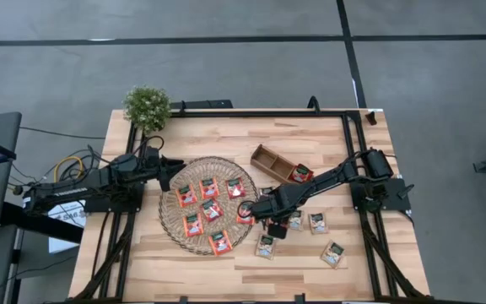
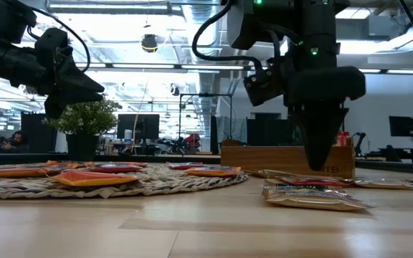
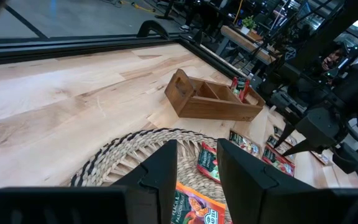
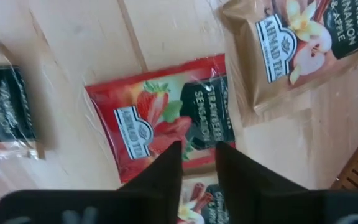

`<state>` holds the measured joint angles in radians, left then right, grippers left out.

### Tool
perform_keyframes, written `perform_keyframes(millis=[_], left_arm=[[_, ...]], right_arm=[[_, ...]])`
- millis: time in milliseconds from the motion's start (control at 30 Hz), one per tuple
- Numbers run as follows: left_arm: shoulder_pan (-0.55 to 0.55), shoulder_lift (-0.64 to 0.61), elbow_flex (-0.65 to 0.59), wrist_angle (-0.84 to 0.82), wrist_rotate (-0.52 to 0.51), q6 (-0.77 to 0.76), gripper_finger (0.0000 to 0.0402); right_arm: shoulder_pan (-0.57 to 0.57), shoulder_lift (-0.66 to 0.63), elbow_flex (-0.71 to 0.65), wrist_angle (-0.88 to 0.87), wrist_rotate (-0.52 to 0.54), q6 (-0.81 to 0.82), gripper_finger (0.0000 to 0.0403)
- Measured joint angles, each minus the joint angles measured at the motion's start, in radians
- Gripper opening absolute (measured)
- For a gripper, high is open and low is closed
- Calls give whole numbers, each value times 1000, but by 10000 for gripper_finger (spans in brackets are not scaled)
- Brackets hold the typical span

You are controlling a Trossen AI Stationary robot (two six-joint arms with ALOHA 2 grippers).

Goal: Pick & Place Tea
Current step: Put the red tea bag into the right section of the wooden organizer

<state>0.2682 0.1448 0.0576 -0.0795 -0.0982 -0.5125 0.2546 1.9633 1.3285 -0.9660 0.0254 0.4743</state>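
Hovering just above a red-orange tea sachet (image 4: 163, 118) lying on the surface (image 1: 310, 262) beside the wicker mat (image 1: 171, 228), the right end effector (image 4: 197, 158) shows slightly parted fingers, gripping nothing. The left end effector (image 3: 196, 165), likewise parted, waits over the mat.

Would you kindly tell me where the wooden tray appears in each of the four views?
High view: the wooden tray lies right of centre, beside the wicker mat, with a red sachet at its near end.
Low view: it stands at mid-height, right of centre, behind the right claw.
Left wrist view: centre of the picture, beyond the mat.
Right wrist view: only a brown corner at the lower right edge, probably the tray.
Shared landmark: the wicker mat.
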Motion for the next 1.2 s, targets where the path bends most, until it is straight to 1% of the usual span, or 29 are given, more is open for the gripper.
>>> perform_keyframes(millis=[200,300,400,500,667,1067,1200], left_arm=[[0,0,0,0,0,0,105],[0,0,0,0,0,0,105],[0,0,0,0,0,0,105],[0,0,0,0,0,0,105],[0,0,0,0,0,0,105],[0,0,0,0,0,1,105],[0,0,0,0,0,1,105]], right_arm=[[-5,0,-5,-11,2,-57,166],[-15,0,-16,-7,1,-57,194],[-28,0,-17,-3,2,-59,218],[-38,0,-18,26,0,-65,232],[-53,0,-19,74,-24,-67,237],[-90,-6,-90,150,-107,-65,235],[-102,-6,-92,155,-129,-64,224]])
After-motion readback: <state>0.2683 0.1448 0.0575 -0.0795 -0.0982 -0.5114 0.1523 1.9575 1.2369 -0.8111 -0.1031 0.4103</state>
